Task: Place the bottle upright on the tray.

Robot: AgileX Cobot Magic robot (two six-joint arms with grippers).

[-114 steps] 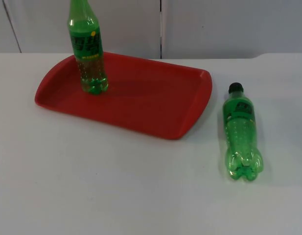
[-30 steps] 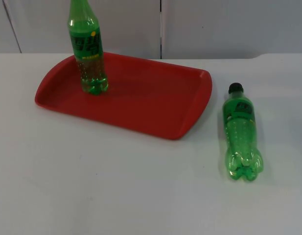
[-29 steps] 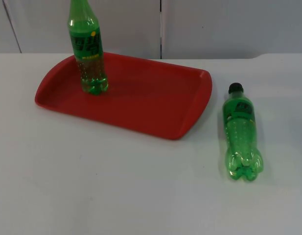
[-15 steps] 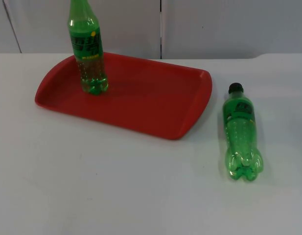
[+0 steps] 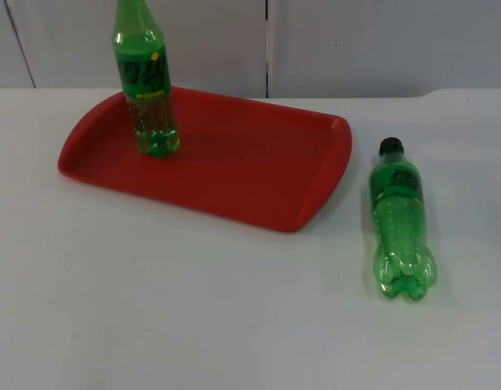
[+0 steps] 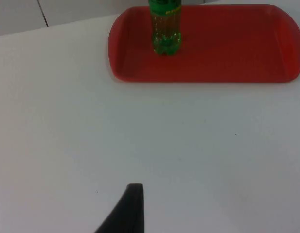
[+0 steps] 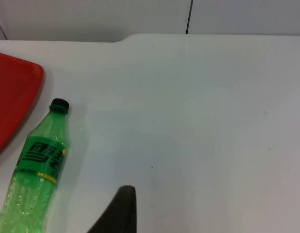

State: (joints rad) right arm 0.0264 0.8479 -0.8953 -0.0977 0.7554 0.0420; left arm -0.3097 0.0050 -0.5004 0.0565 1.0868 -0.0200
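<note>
Nothing was grasped yet: a green bottle (image 5: 402, 218) lay flat right of the red tray (image 5: 234, 162), another bottle (image 5: 145, 77) standing there. Gripper openings I couldn't tell. Next, probably the right gripper must reach the lying bottle.

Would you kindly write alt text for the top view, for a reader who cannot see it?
A green bottle lies on its side on the white table, right of a red tray. A second green bottle stands upright on the tray.

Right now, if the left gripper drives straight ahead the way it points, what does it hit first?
Probably bare white table, then the near rim of the red tray. The upright bottle stands further in on the tray. Depth is hard to judge from the left wrist view.
</note>
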